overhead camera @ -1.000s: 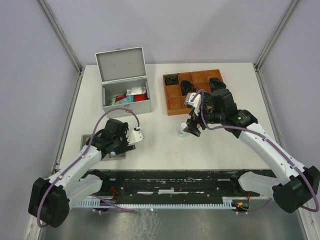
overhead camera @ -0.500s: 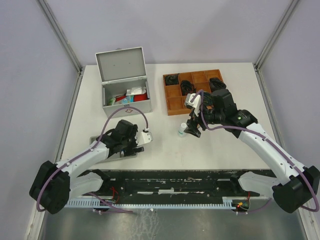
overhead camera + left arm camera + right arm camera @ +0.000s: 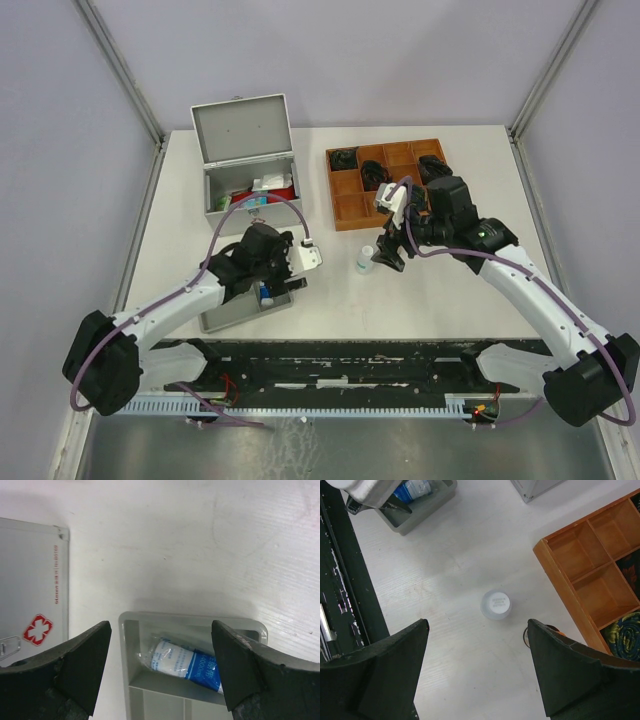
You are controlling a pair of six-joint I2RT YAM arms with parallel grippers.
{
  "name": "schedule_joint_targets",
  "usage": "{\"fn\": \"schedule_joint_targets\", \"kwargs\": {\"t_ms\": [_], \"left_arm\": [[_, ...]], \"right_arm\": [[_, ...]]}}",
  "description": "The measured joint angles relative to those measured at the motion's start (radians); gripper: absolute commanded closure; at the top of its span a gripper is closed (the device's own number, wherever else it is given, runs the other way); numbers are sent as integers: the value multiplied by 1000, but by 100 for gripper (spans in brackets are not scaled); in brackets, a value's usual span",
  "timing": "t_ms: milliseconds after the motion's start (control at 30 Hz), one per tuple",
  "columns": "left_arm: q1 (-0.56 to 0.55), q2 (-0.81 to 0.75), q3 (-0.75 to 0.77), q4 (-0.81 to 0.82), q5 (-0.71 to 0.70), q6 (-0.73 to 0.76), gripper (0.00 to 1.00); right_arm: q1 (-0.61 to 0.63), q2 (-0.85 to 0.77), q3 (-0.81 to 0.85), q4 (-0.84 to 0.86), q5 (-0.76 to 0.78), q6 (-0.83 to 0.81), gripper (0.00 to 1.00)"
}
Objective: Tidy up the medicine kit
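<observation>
1. The medicine kit (image 3: 243,128) sits at the far left of the worktop (image 3: 330,290), its lid standing open and packets inside.
2. The left tool (image 3: 162,665), fingers apart, hovers over a grey tray (image 3: 195,620) holding a blue-and-white tube (image 3: 185,660), near the kit's front.
3. The right tool (image 3: 477,665), also spread wide, hangs above a small white bottle (image 3: 496,604) beside the wooden tray (image 3: 331,195), gripping nothing.

The medicine kit (image 3: 243,132) is matt grey metal, the compartment tray (image 3: 572,555) smooth brown wood, the tube (image 3: 182,662) glossy plastic.
</observation>
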Motion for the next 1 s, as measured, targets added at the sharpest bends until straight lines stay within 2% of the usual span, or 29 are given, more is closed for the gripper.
{"fn": "schedule_joint_targets", "kwargs": {"t_ms": [167, 267, 633, 1000], "left_arm": [[0, -38, 11, -5, -18, 1, 12], [0, -28, 11, -7, -48, 1, 15], [0, 1, 11, -67, -129, 2, 14], [-5, 123, 11, -39, -105, 2, 14]], "right_arm": [[-2, 0, 0, 0, 0, 0, 11], [-2, 0, 0, -1, 0, 0, 11], [-2, 2, 0, -7, 0, -7, 11], [-5, 2, 0, -8, 0, -7, 11]]}}
